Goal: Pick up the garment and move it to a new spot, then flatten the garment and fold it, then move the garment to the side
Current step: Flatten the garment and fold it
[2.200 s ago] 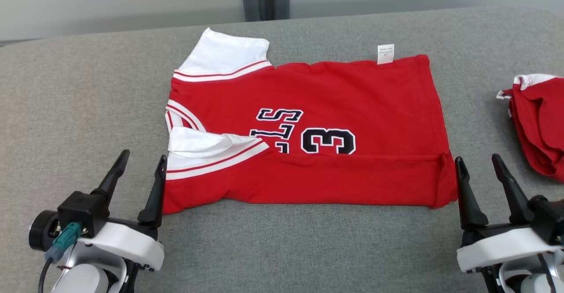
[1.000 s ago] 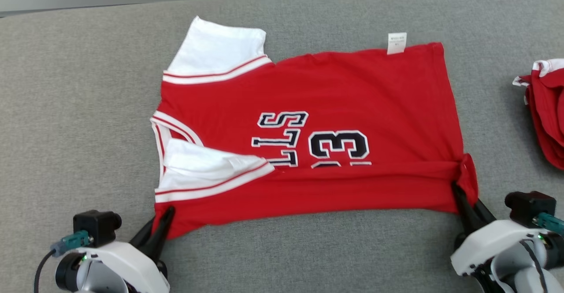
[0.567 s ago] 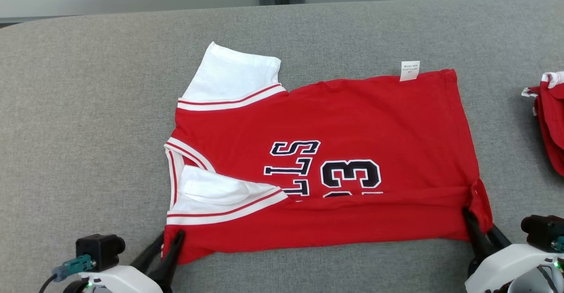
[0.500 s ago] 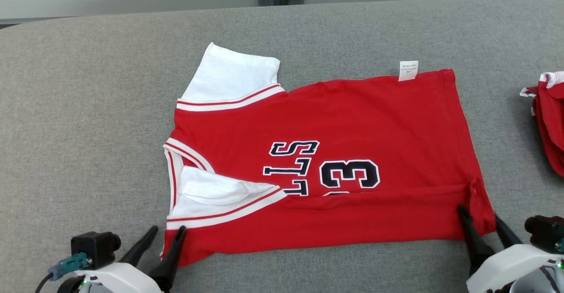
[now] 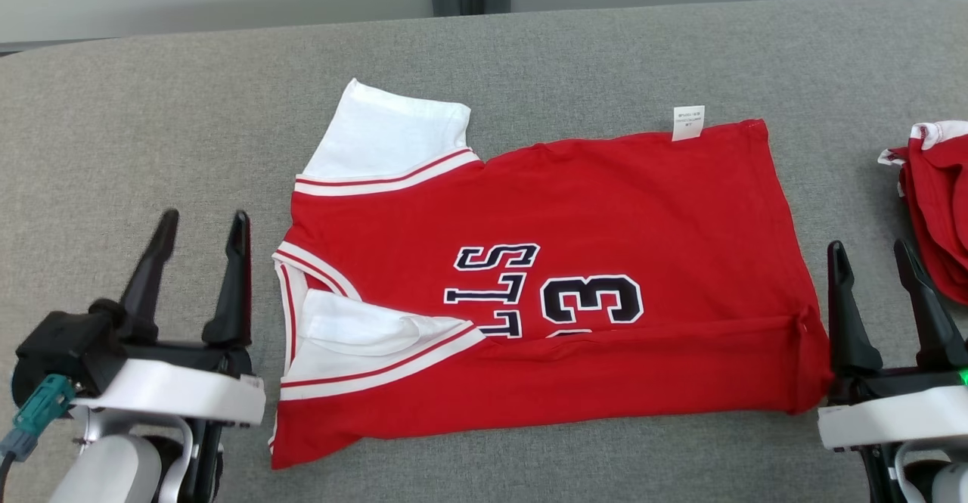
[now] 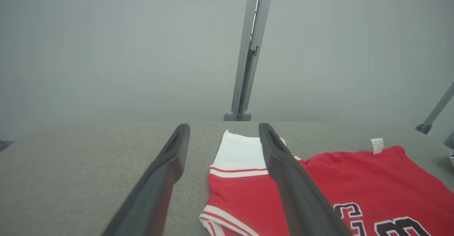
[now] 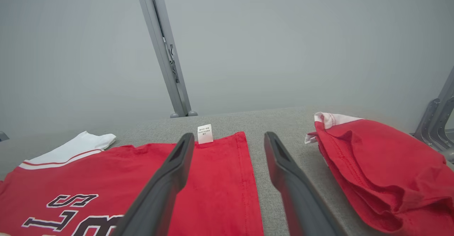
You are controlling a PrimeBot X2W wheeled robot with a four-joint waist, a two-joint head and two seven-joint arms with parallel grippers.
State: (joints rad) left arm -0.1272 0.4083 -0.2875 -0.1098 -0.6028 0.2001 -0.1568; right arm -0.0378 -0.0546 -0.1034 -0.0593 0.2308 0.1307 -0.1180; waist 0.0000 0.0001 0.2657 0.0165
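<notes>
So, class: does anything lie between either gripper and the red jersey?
Nothing visible does. The left gripper is open just left of the jersey, the right gripper open just right of it, bare table between. Another red garment lies farther right.

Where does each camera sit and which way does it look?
Head view: from the head, down onto the red white-sleeved jersey on the grey fabric table; left tool and right tool show.
Left wrist view: from the left wrist, along its dark fingers, toward the jersey's white sleeve.
Right wrist view: from the right wrist, along its fingers, toward a crumpled red cloth pile.
Both wrist views share the small white label.
</notes>
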